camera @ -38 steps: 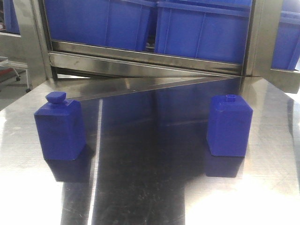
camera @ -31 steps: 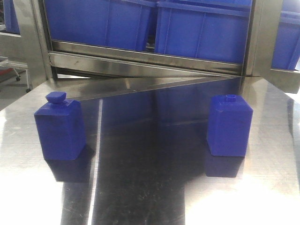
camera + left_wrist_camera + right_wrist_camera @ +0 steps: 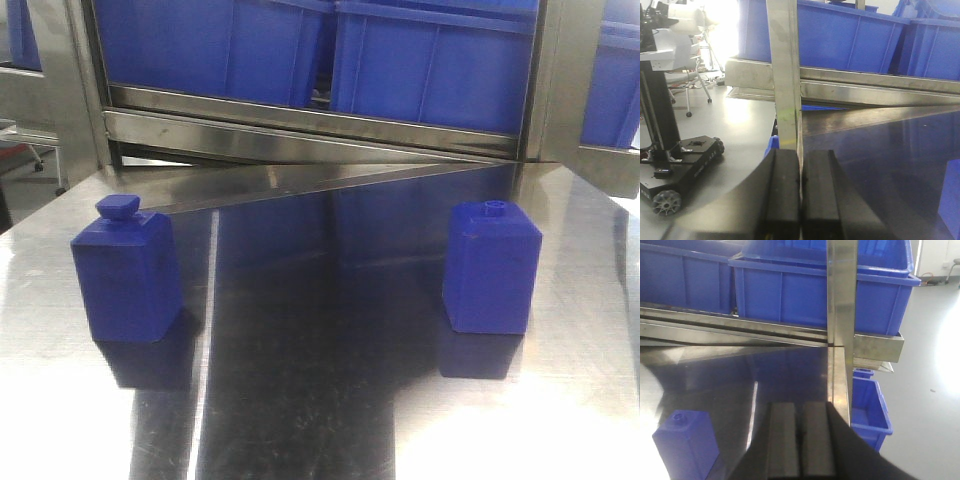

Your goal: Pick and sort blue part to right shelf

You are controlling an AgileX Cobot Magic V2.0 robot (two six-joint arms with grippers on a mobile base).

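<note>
Two blue bottle-shaped parts stand upright on the steel table [image 3: 320, 400]. The left part [image 3: 128, 272] has a square cap on top. The right part [image 3: 489, 266] has a small round neck; it also shows in the right wrist view [image 3: 687, 445], to the left of my right gripper. My left gripper [image 3: 801, 172] is shut and empty near the table's left edge. My right gripper [image 3: 800, 415] is shut and empty near the table's right edge. Neither gripper shows in the front view.
A steel shelf rack [image 3: 300, 125] with large blue bins [image 3: 430, 65] stands behind the table. A steel upright [image 3: 786, 75] rises ahead of the left gripper, another [image 3: 842, 295] ahead of the right. A blue bin [image 3: 870, 407] sits on the floor at right. A wheeled black base [image 3: 680, 160] stands at left.
The view has shifted very slightly; both blue parts stand where they were. No gripper has entered the front view.
</note>
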